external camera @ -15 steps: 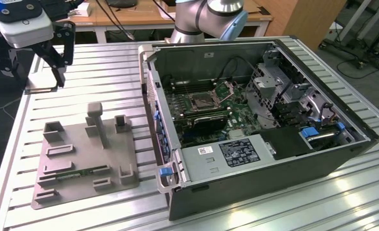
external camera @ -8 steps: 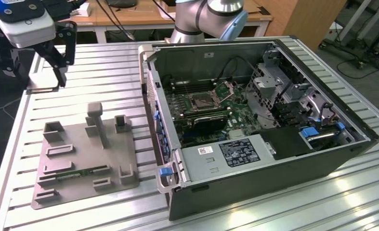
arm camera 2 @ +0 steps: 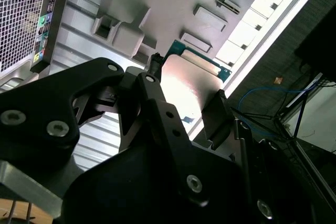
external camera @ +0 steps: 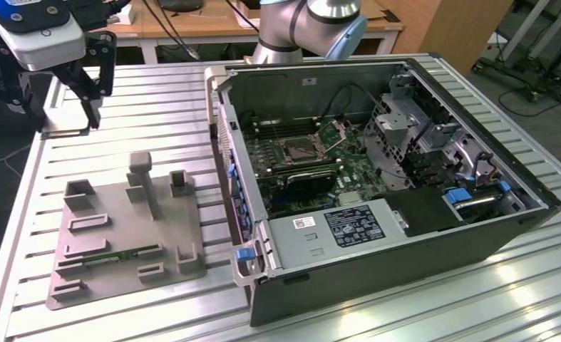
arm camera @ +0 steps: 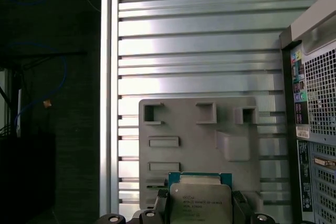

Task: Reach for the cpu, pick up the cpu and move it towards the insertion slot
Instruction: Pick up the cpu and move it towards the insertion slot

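Observation:
My gripper (external camera: 69, 122) hangs above the table at the exterior view's far left, shut on the cpu (external camera: 66, 107). The cpu is a thin square chip with a pale silver top. In both wrist views it sits between the black fingers (arm camera: 160, 206), and its silver top (arm camera: 200, 201) (arm camera 2: 186, 85) has a green edge. The grey plastic tray (arm camera: 199, 140) lies below it. The insertion slot (external camera: 297, 149) is a silver-framed socket with its hinged plate raised. It sits on the green board inside the open computer case, well to the exterior view's right of the gripper.
The open computer case (external camera: 385, 185) takes up the table's right half, and its near side wall (external camera: 225, 164) stands between gripper and socket. The grey tray (external camera: 118, 235) holds upright blocks and a narrow green strip (external camera: 109, 258). The ribbed metal table (external camera: 157, 107) has its edge at the left.

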You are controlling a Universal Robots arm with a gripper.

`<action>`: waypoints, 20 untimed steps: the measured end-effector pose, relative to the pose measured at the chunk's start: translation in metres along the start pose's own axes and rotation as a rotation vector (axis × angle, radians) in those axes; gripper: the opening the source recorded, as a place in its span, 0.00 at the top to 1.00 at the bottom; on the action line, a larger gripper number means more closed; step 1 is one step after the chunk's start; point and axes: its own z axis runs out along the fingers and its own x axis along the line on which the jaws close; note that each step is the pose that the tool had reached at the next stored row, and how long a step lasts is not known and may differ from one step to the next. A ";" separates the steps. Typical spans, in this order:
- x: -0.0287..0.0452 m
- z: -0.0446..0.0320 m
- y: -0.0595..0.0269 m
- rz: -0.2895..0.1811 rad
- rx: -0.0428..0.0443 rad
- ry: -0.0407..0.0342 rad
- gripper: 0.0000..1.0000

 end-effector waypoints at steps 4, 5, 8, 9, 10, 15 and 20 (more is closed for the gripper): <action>-0.0011 0.0000 0.0000 0.000 0.0001 0.0001 0.45; -0.0013 0.0000 0.0000 0.000 0.0001 0.0000 0.45; -0.0021 0.0000 0.0001 0.000 0.0000 0.0000 0.45; -0.0024 0.0000 0.0001 0.000 0.0000 0.0001 0.45; -0.0026 0.0000 0.0001 0.000 0.0000 0.0000 0.45; -0.0039 0.0000 0.0001 0.000 0.0000 0.0000 0.45; -0.0052 0.0000 0.0002 0.000 0.0000 0.0000 0.45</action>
